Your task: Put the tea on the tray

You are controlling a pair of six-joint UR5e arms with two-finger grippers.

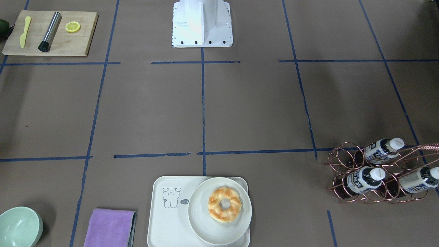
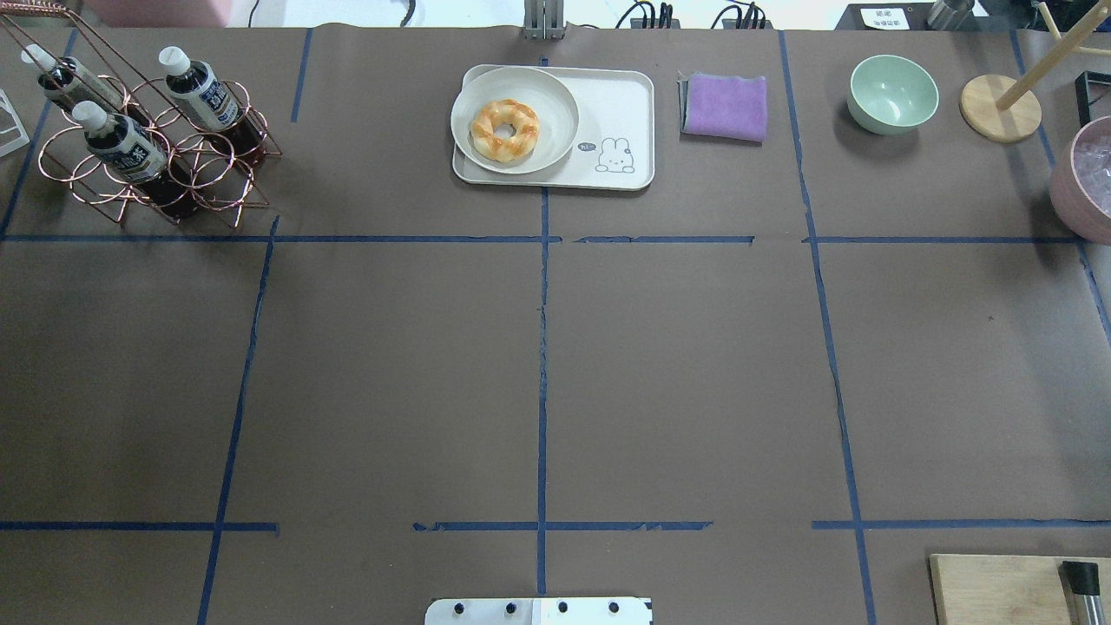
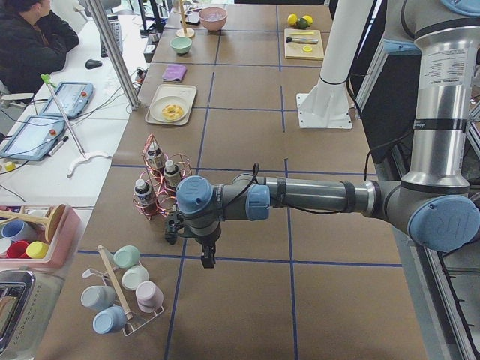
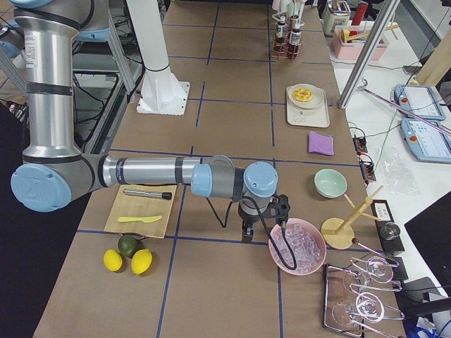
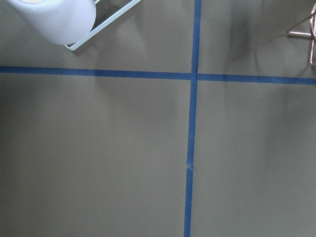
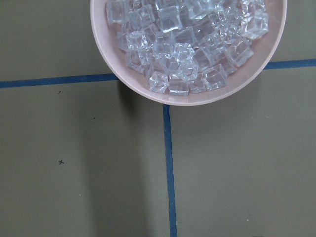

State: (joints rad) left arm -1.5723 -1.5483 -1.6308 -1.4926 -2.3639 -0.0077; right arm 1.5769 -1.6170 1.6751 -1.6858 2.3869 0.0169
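Observation:
Three tea bottles stand in a copper wire rack (image 1: 346,161). The overhead view shows them at the far left (image 2: 121,143). The cream tray (image 1: 168,219) with the line drawing holds a round white plate (image 1: 202,223) with a donut (image 1: 224,204). My left gripper (image 3: 206,255) hangs over bare table, near the rack but apart from it. My right gripper (image 4: 245,236) hangs beside the pink ice bowl. Both show only in side views, so I cannot tell open or shut.
A wooden cutting board (image 1: 48,34) carries a yellow knife, a metal muddler and a lemon slice. A purple cloth (image 1: 109,228) and a green bowl (image 1: 19,228) lie beside the tray. A pink bowl of ice (image 6: 187,49) sits under the right wrist. A mug rack (image 3: 124,289) stands near the left gripper.

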